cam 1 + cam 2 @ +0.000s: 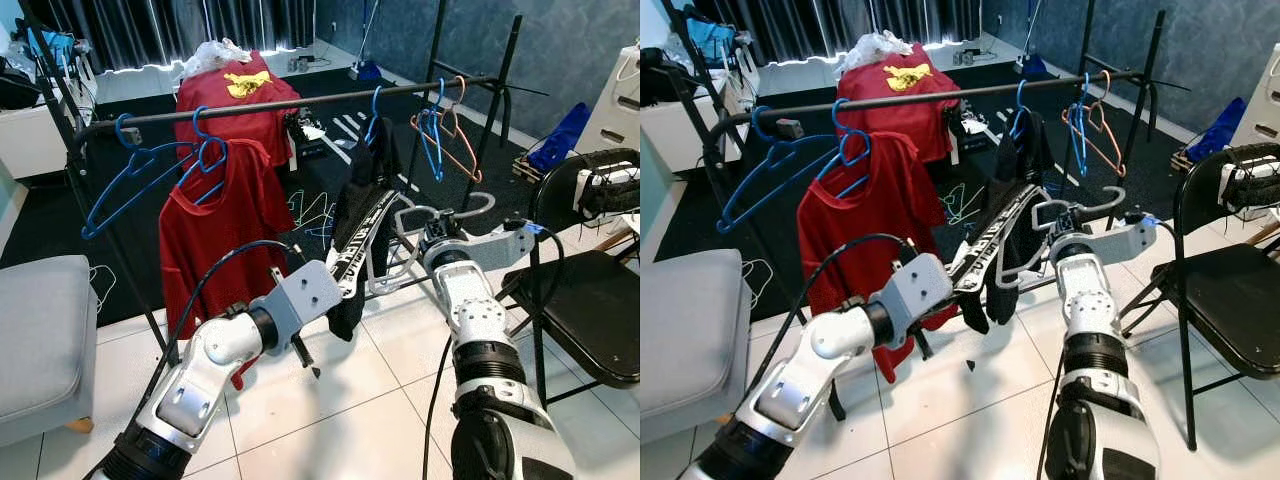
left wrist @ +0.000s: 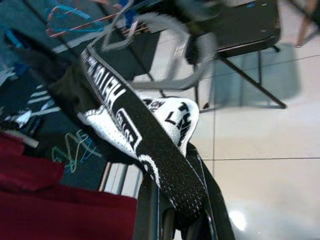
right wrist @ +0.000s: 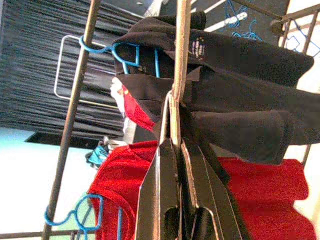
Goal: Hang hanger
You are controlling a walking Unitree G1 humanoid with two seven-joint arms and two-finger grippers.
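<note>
**Hanger with black garment held below the rail**

Hanger (image 1: 1060, 225), grey-white plastic, is carried between both arms in front of the clothes rail (image 1: 300, 100), lower than the bar and not yet hooked on it. A black garment with white lettering (image 1: 352, 250) is only partly on the hanger and hangs down towards the tiled floor (image 1: 330, 420).

The right gripper (image 3: 175, 135) has its two black fingers pressed together on a thin part of the hanger, as the right wrist view shows; this hold likely fixes the hook end while the garment is pulled on. The left gripper (image 2: 170, 200) has its fingers clamped around the lettered band of the garment, apparently to pull the cloth onto the hanger.

The rail serves as the holder. It already carries a red shirt (image 1: 220, 220) on a blue hanger (image 1: 205, 150), an empty blue hanger (image 1: 125, 180), a dark garment (image 1: 375, 150) and several blue and orange hangers (image 1: 440, 135) near its far end.

A black folding chair (image 1: 590, 290) stands at the robot's right.

Judgement: the next step requires getting the garment fully onto the hanger.
</note>
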